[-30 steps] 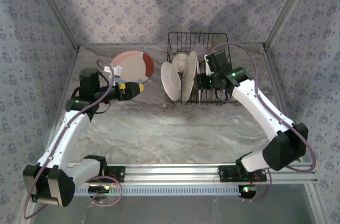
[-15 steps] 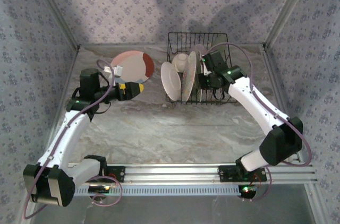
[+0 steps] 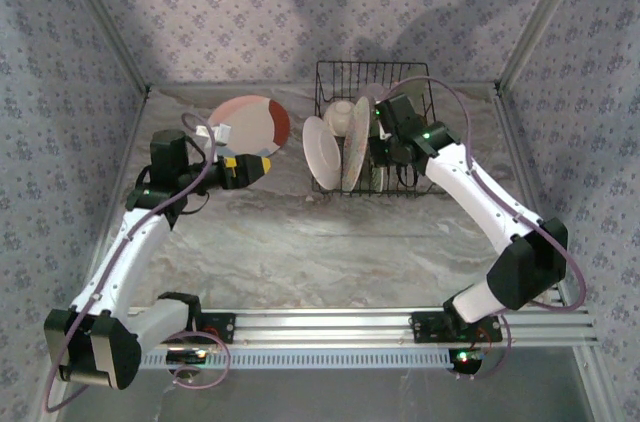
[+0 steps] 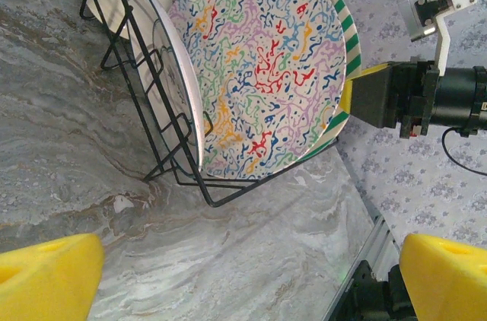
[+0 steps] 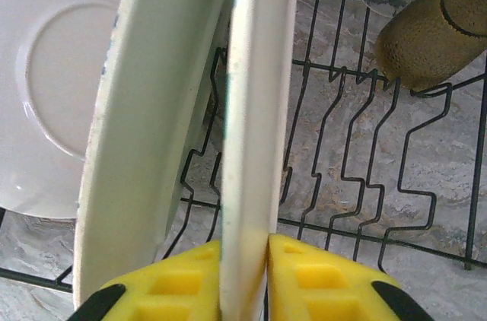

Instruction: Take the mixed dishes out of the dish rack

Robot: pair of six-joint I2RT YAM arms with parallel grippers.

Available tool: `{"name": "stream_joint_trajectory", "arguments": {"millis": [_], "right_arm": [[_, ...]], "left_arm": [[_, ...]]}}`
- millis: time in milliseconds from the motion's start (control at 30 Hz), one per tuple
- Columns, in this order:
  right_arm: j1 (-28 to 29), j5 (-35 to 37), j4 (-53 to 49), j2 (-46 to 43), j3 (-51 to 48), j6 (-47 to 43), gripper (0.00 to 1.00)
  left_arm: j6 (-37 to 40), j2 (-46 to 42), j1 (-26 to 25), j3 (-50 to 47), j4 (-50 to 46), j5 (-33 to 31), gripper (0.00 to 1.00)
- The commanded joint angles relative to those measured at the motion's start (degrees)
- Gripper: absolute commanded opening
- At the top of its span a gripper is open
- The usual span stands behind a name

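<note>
Right gripper point(image 5: 244, 251) clamps the rim of the upright green-edged plate point(image 5: 259, 93) between its fingers; the plate looks stiff, slippery, fragile.

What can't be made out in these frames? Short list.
Right wrist: face of the plate clamped by the right gripper, seen edge-on, pattern hidden.
Left wrist: green-striped plate, mostly covered by the squiggle plate.
Right wrist: brown cup, cut off by the right edge.
Top view: what sits deep in the dish rack, too small and screened by plates and arm.
</note>
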Motion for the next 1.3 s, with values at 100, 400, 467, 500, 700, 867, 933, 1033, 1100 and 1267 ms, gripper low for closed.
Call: {"name": "stream_joint_trajectory", "arguments": {"millis": [100, 400, 467, 500, 700, 867, 933, 1033, 1100, 1267], "right_arm": [[0.78, 0.89, -0.75, 0.44, 2.7, 1.01, 0.13], [0.81, 0.37, -0.45, 0.16, 3.26, 2.66, 0.01], [0.82, 0.37, -0.29, 0.13, 3.66, 3.12, 0.0], [0.81, 0.5, -0.3, 0.08, 3.8, 3.26, 0.0], [0.8, 0.5, -0.59, -0.53, 4.94, 4.18, 0.0], [0.75, 1.05, -0.64, -1.7, 6.11, 4.53, 0.0], [0.69, 1.25, -0.83, -2.29, 6.59, 4.62, 0.0], [0.7, 1.79, -0.97, -3.3, 7.2, 4.73, 0.0], [0.63, 2.03, -1.09, -3.81, 7.56, 4.79, 0.0], [0.52, 3.41, -2.01, -5.15, 8.68, 4.56, 0.0]], "left_arm": [[-0.32, -0.35, -0.3, -0.4, 1.74, 1.25, 0.99], [-1.8, -0.77, -0.57, -0.97, 3.94, 2.97, 0.99], [-2.81, -1.04, -0.61, -1.44, 5.62, 4.06, 0.99], [-3.36, -1.29, -0.69, -1.76, 6.58, 4.61, 0.99], [-6.16, -2.52, -1.07, -3.09, 12.05, 9.09, 0.99], [-6.01, -3.56, -2.13, -3.35, 13.34, 10.85, 0.99], [-5.52, -3.6, -2.54, -3.27, 12.83, 10.83, 0.99], [-4.38, -3.65, -3.07, -2.83, 11.43, 10.79, 0.99], [-4.0, -3.6, -3.2, -2.74, 10.99, 10.63, 0.99], [-3.47, -3.69, -3.55, -2.56, 10.2, 10.24, 0.99]]}}
